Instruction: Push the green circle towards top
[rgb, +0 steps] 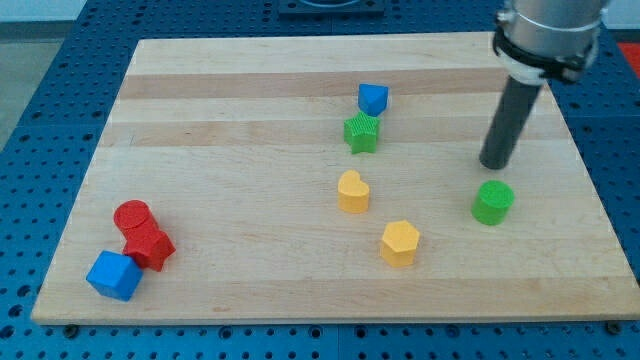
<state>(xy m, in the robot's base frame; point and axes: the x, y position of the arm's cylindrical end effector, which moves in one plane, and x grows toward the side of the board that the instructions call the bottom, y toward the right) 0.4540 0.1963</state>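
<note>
The green circle (493, 202) is a short green cylinder at the right of the wooden board (250, 130). My tip (494, 165) is just above it in the view, a small gap away, not touching. The dark rod rises from there to the arm's silver end at the view's top right.
A green star (362, 132) and a blue block (373, 98) stand near the top middle. A yellow heart (352, 191) and a yellow hexagon (399, 242) stand left of the green circle. A red circle (132, 216), a red block (150, 246) and a blue cube (113, 275) cluster at the bottom left.
</note>
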